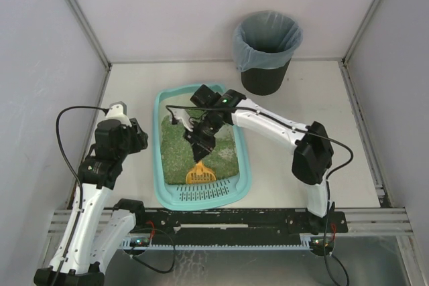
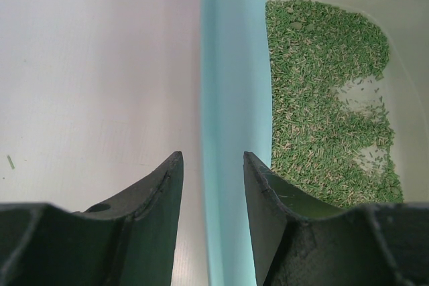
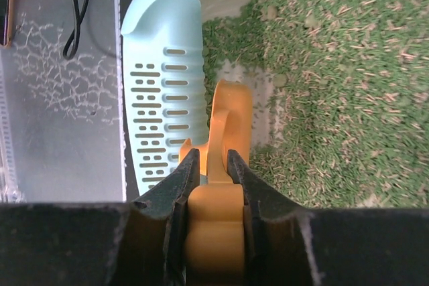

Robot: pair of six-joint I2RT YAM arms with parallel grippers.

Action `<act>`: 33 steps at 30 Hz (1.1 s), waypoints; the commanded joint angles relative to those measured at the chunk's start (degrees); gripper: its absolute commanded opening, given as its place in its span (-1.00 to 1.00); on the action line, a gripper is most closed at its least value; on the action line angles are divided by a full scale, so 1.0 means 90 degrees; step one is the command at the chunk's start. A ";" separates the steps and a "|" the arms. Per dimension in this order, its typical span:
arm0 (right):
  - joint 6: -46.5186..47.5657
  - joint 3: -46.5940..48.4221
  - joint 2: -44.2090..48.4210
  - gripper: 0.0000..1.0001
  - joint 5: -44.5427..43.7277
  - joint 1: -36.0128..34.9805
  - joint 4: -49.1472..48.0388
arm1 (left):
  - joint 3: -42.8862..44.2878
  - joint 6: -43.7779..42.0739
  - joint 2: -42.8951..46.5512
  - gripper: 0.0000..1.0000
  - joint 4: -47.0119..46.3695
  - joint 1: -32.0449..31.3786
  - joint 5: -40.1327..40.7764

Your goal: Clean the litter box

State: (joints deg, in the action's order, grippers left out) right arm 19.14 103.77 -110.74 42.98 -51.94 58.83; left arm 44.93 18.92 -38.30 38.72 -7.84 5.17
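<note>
The light-teal litter box (image 1: 161,165) lies in the middle of the table, holding green litter (image 1: 175,149), its slotted grate (image 1: 201,194) at the near end. My right gripper (image 1: 201,144) is over the litter and shut on the handle of the orange scoop (image 1: 200,173), whose head rests in the litter by the grate. In the right wrist view the scoop (image 3: 224,122) runs forward from my fingers toward the grate (image 3: 161,118). My left gripper (image 2: 212,165) is open and is in the air to the left of the box, with litter (image 2: 322,98) to its right.
A black round bin (image 1: 266,51) with a grey-blue bag stands at the back right of the table. Grey walls enclose the table on three sides. A metal rail (image 1: 375,219) runs along the near edge.
</note>
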 commanded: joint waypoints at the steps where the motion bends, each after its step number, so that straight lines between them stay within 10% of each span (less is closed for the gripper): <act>1: 0.0499 0.0526 -0.0342 -1.00 0.0475 -0.0184 0.0474 | -0.0049 0.0032 -0.0007 -0.09 -0.0122 0.0059 -0.0125; 33: -0.1351 0.0000 0.0019 -1.00 -0.5976 0.0255 -0.3618 | -0.0048 0.0027 0.0011 -0.09 -0.0116 0.0091 -0.0128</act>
State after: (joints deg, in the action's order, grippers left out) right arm 8.91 101.21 -110.48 6.90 -52.51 35.09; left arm 44.93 18.92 -38.37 38.70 -7.55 4.34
